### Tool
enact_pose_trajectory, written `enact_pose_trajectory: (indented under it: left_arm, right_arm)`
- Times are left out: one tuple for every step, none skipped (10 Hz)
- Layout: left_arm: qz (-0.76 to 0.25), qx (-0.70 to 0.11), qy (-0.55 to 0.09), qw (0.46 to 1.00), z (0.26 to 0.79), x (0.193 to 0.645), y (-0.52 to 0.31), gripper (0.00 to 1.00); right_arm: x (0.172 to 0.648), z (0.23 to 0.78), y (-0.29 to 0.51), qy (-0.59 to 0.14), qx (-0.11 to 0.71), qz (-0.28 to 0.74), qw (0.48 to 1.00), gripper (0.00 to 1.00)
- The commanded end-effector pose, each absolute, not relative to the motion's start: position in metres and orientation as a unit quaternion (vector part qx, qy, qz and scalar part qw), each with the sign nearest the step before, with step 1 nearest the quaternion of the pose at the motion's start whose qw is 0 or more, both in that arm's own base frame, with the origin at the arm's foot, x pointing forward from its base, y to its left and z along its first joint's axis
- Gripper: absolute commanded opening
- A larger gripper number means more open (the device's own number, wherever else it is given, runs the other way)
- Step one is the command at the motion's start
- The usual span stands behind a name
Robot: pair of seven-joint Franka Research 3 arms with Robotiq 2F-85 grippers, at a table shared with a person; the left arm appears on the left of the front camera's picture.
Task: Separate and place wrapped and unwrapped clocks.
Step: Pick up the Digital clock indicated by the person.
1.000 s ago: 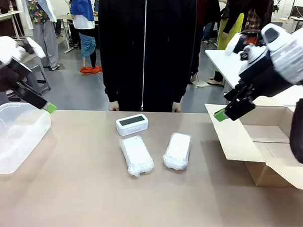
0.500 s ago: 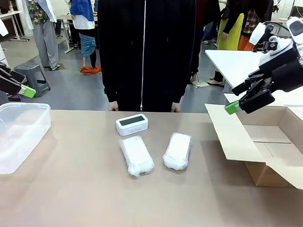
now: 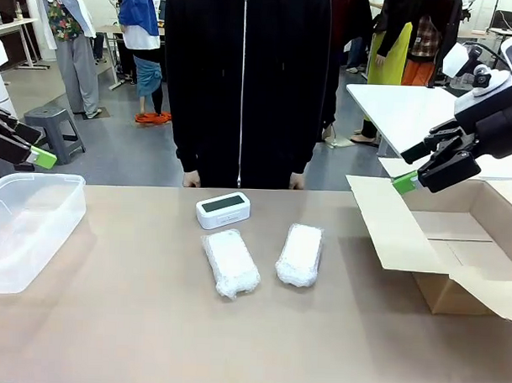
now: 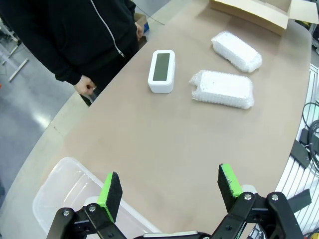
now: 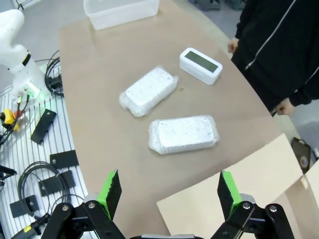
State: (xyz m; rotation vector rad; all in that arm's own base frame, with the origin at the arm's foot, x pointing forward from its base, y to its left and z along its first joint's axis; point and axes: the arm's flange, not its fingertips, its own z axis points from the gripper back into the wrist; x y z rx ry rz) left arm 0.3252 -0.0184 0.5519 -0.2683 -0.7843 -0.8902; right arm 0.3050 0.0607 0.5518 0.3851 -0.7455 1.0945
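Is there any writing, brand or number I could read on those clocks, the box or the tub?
No text can be read anywhere.
Bare clock: dark screen, no digits showing.
Left wrapped clock and right wrapped clock: no label visible.
Cardboard box and plastic tub: plain.

Table: we see a flat, light brown tabletop (image 3: pixel 134 322) with five things lying on it.
Bare clock: a white rectangle (image 3: pixel 222 210) with a dark grey screen, lying mid-table near the far edge. We take it as our landmark.
First wrapped clock: a white oblong bundle (image 3: pixel 230 262) in crinkly clear film, just on the near side of the bare clock.
Second wrapped clock: a similar bundle (image 3: pixel 300 253), nearer than the bare clock and to its right, with a gap between the two bundles.
Plastic tub: clear and open-topped (image 3: pixel 38 177), well left of the bare clock.
Cardboard box: open with its flaps spread (image 3: pixel 442 295), well right of the bare clock.
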Motion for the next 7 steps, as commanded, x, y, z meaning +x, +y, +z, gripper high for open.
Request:
enact_pose_trajectory:
  left_arm:
    - [-0.426,-0.128,-0.381,0.811,0.441,0.239,-0.015,1.00]
    - [-0.431,-0.127,-0.378,0.809,0.441,0.239,-0.012,1.00]
    - [-0.433,-0.122,-0.375,0.811,0.439,0.239,-0.012,1.00]
    - [-0.456,-0.135,-0.355,0.805,0.436,0.245,-0.015,1.00]
    - [-0.424,-0.123,-0.368,0.818,0.547,0.327,-0.003,1.00]
    - [-0.424,-0.123,-0.368,0.818,0.547,0.327,-0.003,1.00]
    - [-0.424,-0.123,-0.368,0.818,0.547,0.327,-0.003,1.00]
  right_arm:
    - [0.258,0.486,0.059,-0.350,0.184,0.513,0.762,1.00]
    - [0.258,0.486,0.059,-0.349,0.180,0.513,0.763,1.00]
    - [0.258,0.486,0.061,-0.360,0.170,0.504,0.767,1.00]
    - [0.264,0.479,0.072,-0.351,0.166,0.523,0.759,1.00]
    - [0.306,0.551,0.055,-0.345,0.171,0.506,0.772,1.00]
    - [0.306,0.551,0.055,-0.345,0.171,0.506,0.772,1.00]
    - [0.306,0.551,0.055,-0.345,0.171,0.506,0.772,1.00]
